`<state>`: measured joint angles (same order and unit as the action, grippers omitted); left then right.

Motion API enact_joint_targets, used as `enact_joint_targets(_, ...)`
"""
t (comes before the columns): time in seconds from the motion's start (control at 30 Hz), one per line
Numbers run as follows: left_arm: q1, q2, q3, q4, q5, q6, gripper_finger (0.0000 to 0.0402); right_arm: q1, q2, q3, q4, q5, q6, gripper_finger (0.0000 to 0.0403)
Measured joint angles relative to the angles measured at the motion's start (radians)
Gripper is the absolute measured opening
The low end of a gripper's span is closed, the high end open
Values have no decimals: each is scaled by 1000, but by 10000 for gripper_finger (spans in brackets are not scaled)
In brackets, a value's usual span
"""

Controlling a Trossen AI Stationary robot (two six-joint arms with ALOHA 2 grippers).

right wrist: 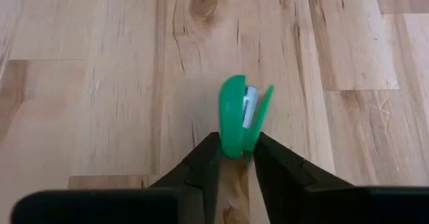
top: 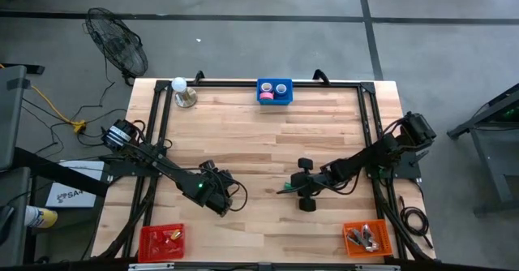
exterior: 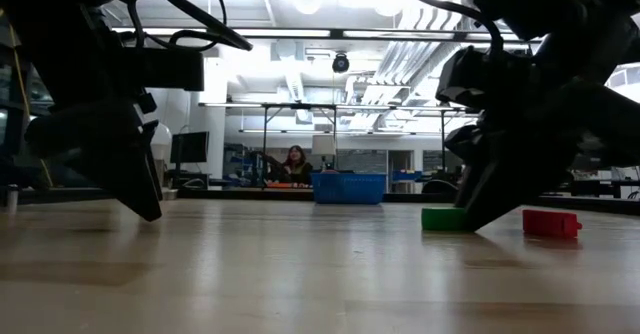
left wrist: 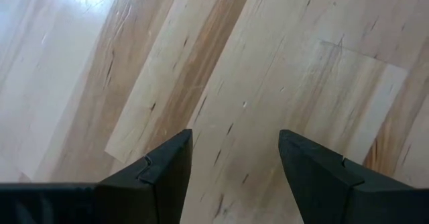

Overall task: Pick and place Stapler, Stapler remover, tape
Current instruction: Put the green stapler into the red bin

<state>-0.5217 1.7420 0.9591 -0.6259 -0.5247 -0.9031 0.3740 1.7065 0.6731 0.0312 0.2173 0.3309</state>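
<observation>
two arms work over a wooden surface (top: 268,141), with three bins at its edges. going left to right: the red bin (top: 160,242) sits at the near left corner with a few small items inside, too small to name. the left gripper (top: 220,200) hovers just right of it above bare wood, its fingers (left wrist: 161,177) spread apart and holding nothing; this arm looks to be waiting. at the far edge, near the middle, the blue bin (top: 274,92) already holds tape rolls (top: 267,97), a pinkish one and paler ones beside it.

right of centre, the right gripper (top: 285,191) is low on the surface and pinched on the green stapler, its fingertips (right wrist: 204,158) clamped on the rear end while the sprung jaws of the tool point away. in the low view a red stapler (exterior: 551,223) lies just beyond on the wood. the orange bin (top: 366,238) at the near right corner holds metallic and dark pieces.

the step in hand seems to be the grasp and lift of the green stapler. done well, the hold should be confirmed firm before rising, since only the tail is caught and the tool could pivot or slip; a straight, slow lift, then travel to the matching bin, keeping clear of the red stapler.
</observation>
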Motion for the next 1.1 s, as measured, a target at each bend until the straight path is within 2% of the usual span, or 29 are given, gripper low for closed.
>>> enact_joint_targets(0.2,0,0,0,5,1,-3,215,1,1,0,-3,13,-17,50)
enact_joint_targets(0.4,0,0,0,43,-8,12,215,0,1,-1,1,17,-47,45)
enact_joint_targets(0.6,14,0,0,125,-84,90,215,-10,-28,-5,48,1,-145,42)
enact_joint_targets(0.87,89,0,0,371,-132,347,215,-75,-54,-5,143,-11,-292,40)
enact_joint_targets(1.1,162,0,0,587,-55,569,215,-134,-55,-3,284,-45,-408,40)
